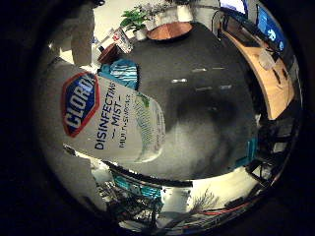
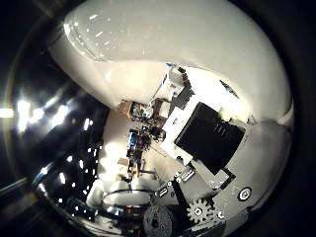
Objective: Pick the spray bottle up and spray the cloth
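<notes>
i'm seeing the hand [image 2: 207,163] curling round the white spray bottle [image 1: 108,120], holding it above the dark table [image 1: 206,98], striped cloth [image 1: 123,71] lying beyond.

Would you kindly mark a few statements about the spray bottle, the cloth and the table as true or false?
1. The spray bottle fills much of the little finger side view, close to the palm. True.
2. The bottle's body is dark green. False: it is white with a label.
3. A teal striped cloth lies on the dark table. True.
4. The cloth is draped over the bottle. False: it lies on the table behind it.
5. A potted plant stands at the table's far end. True.
</notes>
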Controlling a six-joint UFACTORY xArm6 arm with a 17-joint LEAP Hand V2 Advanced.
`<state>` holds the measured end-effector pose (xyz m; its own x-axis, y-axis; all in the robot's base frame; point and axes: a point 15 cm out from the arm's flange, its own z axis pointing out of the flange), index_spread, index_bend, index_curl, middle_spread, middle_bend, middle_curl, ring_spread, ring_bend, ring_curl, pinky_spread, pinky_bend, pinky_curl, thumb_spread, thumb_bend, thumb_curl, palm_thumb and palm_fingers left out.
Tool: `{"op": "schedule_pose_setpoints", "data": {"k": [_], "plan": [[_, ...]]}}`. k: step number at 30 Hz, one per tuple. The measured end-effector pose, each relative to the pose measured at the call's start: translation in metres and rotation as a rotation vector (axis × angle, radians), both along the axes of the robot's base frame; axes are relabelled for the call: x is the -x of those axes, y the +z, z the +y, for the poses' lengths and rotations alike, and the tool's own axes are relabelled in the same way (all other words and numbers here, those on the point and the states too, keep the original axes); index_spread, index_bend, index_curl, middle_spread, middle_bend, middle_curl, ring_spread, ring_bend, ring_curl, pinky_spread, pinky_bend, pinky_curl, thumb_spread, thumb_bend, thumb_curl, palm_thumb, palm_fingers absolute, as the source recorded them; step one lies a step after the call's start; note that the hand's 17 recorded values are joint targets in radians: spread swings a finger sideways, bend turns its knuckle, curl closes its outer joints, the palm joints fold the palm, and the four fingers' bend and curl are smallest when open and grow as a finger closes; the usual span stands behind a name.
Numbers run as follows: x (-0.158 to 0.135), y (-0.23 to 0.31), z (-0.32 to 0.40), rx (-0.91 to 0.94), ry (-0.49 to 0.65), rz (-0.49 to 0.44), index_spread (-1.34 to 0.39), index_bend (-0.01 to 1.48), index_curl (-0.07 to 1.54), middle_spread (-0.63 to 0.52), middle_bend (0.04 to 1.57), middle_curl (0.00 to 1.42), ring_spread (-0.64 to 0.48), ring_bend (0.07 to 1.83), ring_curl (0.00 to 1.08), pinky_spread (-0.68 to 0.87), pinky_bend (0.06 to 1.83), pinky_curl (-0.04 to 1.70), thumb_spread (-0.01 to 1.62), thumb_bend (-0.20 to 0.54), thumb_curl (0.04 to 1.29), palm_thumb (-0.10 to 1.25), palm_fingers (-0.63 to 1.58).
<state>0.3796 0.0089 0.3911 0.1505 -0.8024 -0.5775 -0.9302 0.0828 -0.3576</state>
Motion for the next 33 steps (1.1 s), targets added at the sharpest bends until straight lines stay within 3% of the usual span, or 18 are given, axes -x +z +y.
{"op": "schedule_pose_setpoints", "data": {"k": [7, 18, 25, 33], "plan": [[-0.007, 0.036, 0.002, 0.108, 0.012, -0.003, -0.23, 1.09, 0.80, -0.13, 1.34, 0.65, -0.17, 1.45, 0.56, -0.24, 1.16, 0.91, 0.79, -0.021, 0.80, 0.95, 1.19], [-0.020, 0.047, 0.040, 0.239, 0.122, 0.080, -0.22, 1.11, 0.78, -0.12, 1.34, 0.64, -0.17, 1.47, 0.57, -0.23, 1.14, 0.98, 0.77, -0.022, 0.81, 0.95, 1.20], [-0.035, 0.043, 0.076, 0.295, 0.289, 0.229, -0.22, 1.13, 0.77, -0.13, 1.34, 0.64, -0.16, 1.47, 0.56, -0.24, 1.13, 1.01, 0.75, -0.021, 0.82, 0.94, 1.20], [-0.061, 0.023, 0.107, 0.249, 0.369, 0.408, -0.22, 1.14, 0.77, -0.13, 1.35, 0.63, -0.16, 1.48, 0.57, -0.24, 1.11, 1.04, 0.75, -0.020, 0.83, 0.93, 1.19]]}}
